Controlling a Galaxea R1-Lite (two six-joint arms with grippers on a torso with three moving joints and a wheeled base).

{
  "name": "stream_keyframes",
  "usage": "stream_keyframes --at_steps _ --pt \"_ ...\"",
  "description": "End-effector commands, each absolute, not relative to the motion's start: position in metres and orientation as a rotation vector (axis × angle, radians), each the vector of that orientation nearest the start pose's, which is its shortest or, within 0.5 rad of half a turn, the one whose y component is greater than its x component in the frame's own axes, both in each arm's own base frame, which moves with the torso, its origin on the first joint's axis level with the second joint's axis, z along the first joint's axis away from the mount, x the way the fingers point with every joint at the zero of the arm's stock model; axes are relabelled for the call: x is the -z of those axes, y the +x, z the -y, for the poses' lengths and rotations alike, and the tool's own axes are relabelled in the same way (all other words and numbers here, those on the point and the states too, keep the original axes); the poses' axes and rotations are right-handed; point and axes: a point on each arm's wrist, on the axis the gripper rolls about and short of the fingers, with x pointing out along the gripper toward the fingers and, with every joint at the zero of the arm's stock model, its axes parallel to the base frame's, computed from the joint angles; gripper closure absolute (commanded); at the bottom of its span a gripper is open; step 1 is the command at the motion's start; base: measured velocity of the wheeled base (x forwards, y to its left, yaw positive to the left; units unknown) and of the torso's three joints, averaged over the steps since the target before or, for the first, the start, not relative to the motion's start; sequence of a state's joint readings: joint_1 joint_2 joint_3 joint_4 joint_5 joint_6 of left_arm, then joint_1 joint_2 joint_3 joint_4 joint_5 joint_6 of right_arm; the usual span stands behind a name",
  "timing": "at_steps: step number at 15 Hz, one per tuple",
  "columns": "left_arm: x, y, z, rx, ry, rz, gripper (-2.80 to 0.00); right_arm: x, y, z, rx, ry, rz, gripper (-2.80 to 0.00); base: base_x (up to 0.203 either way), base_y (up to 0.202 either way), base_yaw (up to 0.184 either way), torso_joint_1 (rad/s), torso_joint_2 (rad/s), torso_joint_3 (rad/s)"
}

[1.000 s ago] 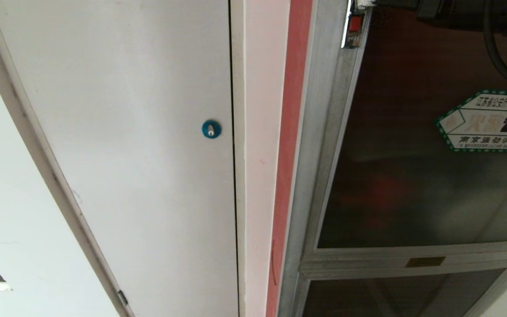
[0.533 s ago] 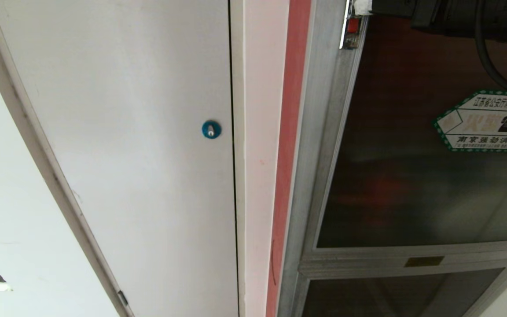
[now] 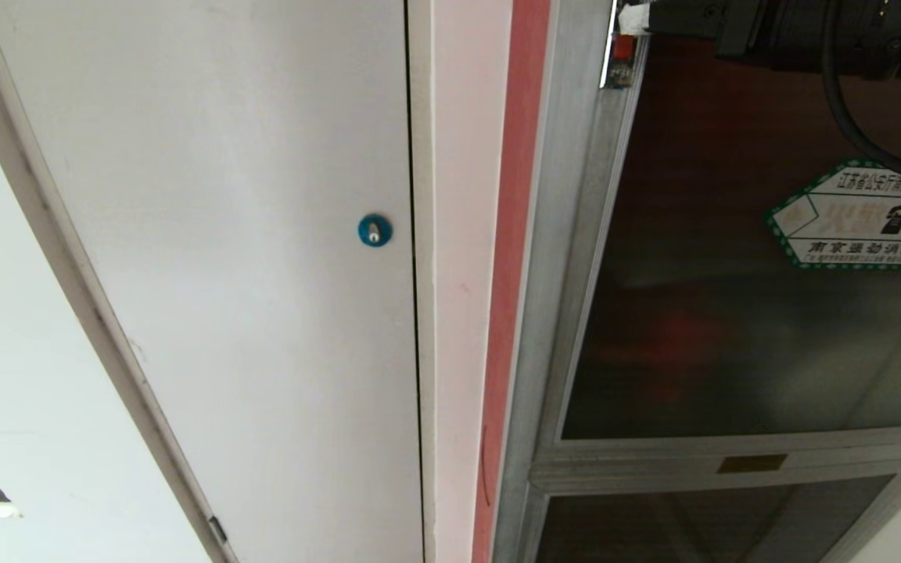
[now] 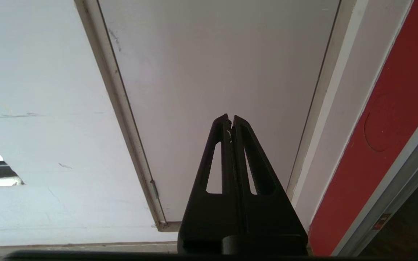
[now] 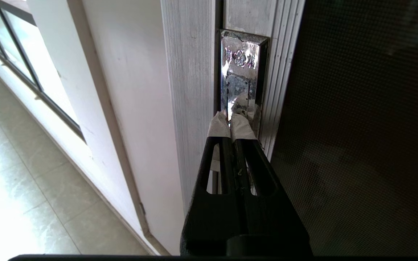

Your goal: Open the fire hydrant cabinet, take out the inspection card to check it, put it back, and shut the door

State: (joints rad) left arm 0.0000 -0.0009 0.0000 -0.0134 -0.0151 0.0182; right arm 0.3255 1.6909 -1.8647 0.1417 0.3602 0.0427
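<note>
The fire hydrant cabinet (image 3: 552, 234) fills the right of the head view, with its silver frame beside a red strip. Its door (image 3: 732, 328) is dark tinted glass carrying the green-edged arrow sticker (image 3: 857, 219). My right gripper (image 3: 632, 17) reaches in from the top right, shut, with its white-taped fingertips (image 5: 218, 127) against the chrome latch plate (image 5: 241, 72) on the door's left edge. Nothing is held between them. My left gripper (image 4: 230, 117) is shut and empty, pointing at the plain white door, away from the cabinet. The inspection card is hidden.
A plain white panel door (image 3: 224, 234) with a round blue lock (image 3: 375, 230) stands left of the cabinet. A smaller lower glass door (image 3: 693, 524) sits under the big one. The right wrist view shows tiled floor (image 5: 20, 181) and a window along the wall.
My right arm has slid left along the top of the head view, with its taped tips still beside the latch. The door's latch edge and sticker have shifted slightly left.
</note>
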Motion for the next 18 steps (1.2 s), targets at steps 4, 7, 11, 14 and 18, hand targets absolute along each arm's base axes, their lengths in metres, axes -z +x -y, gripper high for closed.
stream_keyframes --at_steps 4,7,11,14,18 --pt "-0.075 -0.022 0.0 0.015 0.018 0.009 0.0 -0.404 0.284 -0.104 -0.685 0.041 0.015 0.0 0.0 0.0 0.0 0.0 0.0 0.0" --pt "-0.075 -0.022 0.0 0.015 0.018 0.009 0.0 -0.409 0.275 -0.101 -0.687 0.04 0.029 0.0 0.0 0.0 0.0 0.0 0.0 0.0" --pt "-0.075 -0.022 0.0 0.015 0.018 0.009 0.0 -0.424 0.251 -0.097 -0.728 0.046 0.079 0.0 0.0 0.0 0.0 0.0 0.0 0.0" --pt "-0.075 -0.022 0.0 0.015 0.018 0.009 0.0 -0.43 0.23 -0.098 -0.769 0.048 0.098 0.0 0.0 0.0 0.0 0.0 0.0 0.0" --pt "-0.075 -0.022 0.0 0.015 0.018 0.009 0.0 -0.433 0.197 -0.095 -0.808 0.05 0.115 0.0 0.0 0.0 0.0 0.0 0.0 0.0"
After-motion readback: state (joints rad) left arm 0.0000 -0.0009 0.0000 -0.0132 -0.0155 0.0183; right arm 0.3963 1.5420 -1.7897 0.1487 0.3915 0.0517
